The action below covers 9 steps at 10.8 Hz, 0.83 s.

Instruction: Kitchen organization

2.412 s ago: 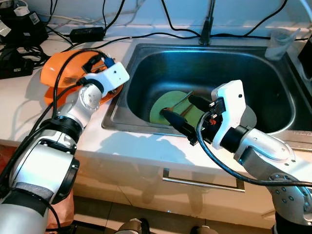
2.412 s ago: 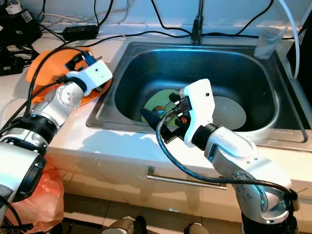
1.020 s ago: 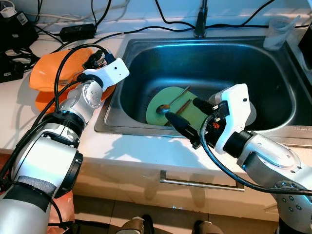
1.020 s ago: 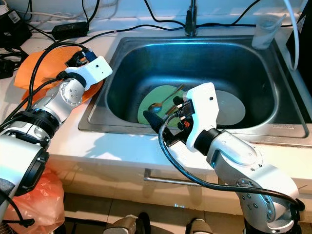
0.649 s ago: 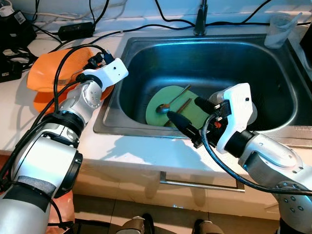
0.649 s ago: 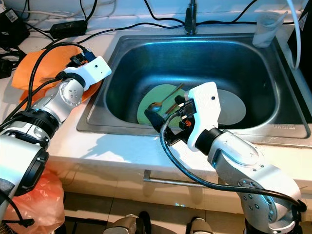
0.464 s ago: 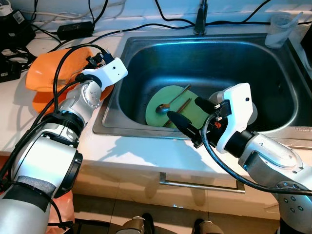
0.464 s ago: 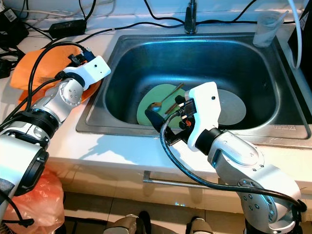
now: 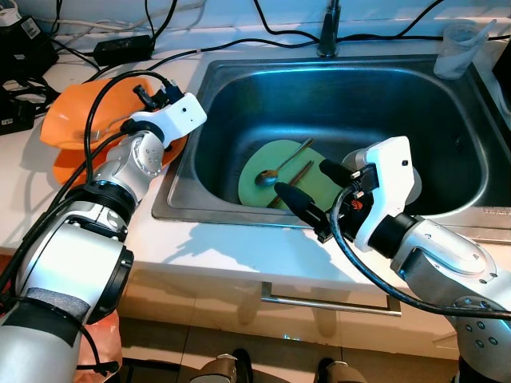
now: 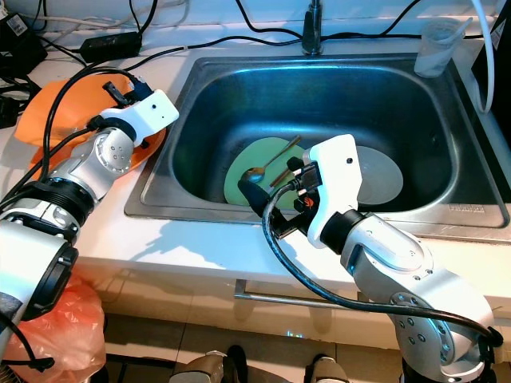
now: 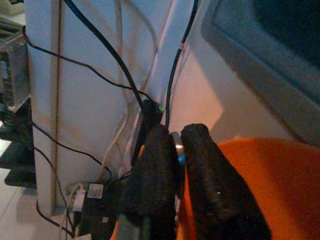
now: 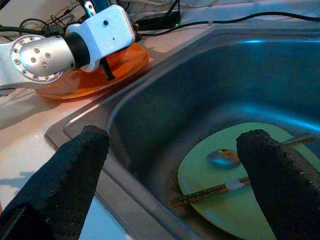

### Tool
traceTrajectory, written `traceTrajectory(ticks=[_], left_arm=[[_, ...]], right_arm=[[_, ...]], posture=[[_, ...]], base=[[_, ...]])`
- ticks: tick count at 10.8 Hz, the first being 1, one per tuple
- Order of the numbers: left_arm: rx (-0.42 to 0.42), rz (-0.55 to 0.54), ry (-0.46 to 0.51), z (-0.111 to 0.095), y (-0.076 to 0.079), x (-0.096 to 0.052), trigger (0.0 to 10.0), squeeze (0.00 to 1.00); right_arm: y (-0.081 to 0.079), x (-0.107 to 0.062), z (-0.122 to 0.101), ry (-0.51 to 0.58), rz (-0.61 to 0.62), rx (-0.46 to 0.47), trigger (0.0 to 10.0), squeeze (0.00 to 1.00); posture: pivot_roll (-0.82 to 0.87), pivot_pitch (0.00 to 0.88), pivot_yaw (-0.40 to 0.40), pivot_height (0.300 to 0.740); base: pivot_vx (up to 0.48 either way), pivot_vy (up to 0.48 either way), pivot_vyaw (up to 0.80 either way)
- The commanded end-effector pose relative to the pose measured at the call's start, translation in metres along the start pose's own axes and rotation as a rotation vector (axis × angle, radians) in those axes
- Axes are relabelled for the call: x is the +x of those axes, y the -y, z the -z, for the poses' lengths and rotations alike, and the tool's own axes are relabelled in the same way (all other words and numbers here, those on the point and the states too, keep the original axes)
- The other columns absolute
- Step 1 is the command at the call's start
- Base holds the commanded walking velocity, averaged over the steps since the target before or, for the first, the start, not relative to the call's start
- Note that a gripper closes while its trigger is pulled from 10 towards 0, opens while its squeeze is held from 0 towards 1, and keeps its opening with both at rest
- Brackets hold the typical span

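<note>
A green plate (image 9: 271, 159) lies in the steel sink (image 9: 447, 104), with a spoon (image 9: 266, 179) and a pair of chopsticks (image 12: 215, 191) on it. My right gripper (image 9: 313, 185) hangs open above the sink's front edge, just in front of the plate, holding nothing. Left of the sink, stacked orange plates (image 9: 68, 128) sit on the counter. Over them is my left gripper (image 11: 179, 150), shut on a thin silver utensil (image 11: 176, 145). I cannot tell the kind of utensil.
A pale grey plate (image 10: 382, 177) lies in the sink behind my right arm. The faucet (image 9: 329, 28) stands at the back, a clear plastic cup (image 9: 459, 49) at the back right. Black cables and power adapters (image 9: 124, 49) crowd the back-left counter.
My left gripper has shifted slightly back and left over the orange plates. The right gripper stays open over the sink's front edge. Earlier the camera view shifted.
</note>
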State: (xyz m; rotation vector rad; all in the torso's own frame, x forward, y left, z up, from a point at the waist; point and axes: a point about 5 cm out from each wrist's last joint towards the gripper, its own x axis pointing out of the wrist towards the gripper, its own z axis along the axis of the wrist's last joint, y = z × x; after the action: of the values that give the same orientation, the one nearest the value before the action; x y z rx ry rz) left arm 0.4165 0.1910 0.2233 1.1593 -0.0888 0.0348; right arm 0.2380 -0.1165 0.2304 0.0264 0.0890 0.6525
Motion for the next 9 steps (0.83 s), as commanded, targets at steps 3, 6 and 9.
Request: traceTrajectory(ticks=[3, 6, 9], left_arm=[[0.022, -0.165, 0.060, -0.006, -0.027, 0.003, 0.0, 0.00], [-0.028, -0.268, 0.122, -0.013, -0.046, 0.003, 0.0, 0.00], [-0.090, -0.375, 0.214, -0.023, -0.062, 0.001, 0.0, 0.00]], right_arm=[[-0.002, 0.001, -0.002, 0.010, -0.018, -0.004, 10.0, 0.00], [0.000, 0.006, -0.004, 0.021, -0.028, -0.010, 10.0, 0.00], [0.002, 0.012, -0.007, 0.031, -0.043, -0.014, 10.0, 0.00]], posture=[[-0.19, 0.152, 0.138, 0.740], [-0.17, 0.134, 0.128, 0.740], [-0.14, 0.122, 0.116, 0.740]], base=[[0.000, 0.000, 0.00], [0.000, 0.000, 0.00], [0.000, 0.000, 0.00]])
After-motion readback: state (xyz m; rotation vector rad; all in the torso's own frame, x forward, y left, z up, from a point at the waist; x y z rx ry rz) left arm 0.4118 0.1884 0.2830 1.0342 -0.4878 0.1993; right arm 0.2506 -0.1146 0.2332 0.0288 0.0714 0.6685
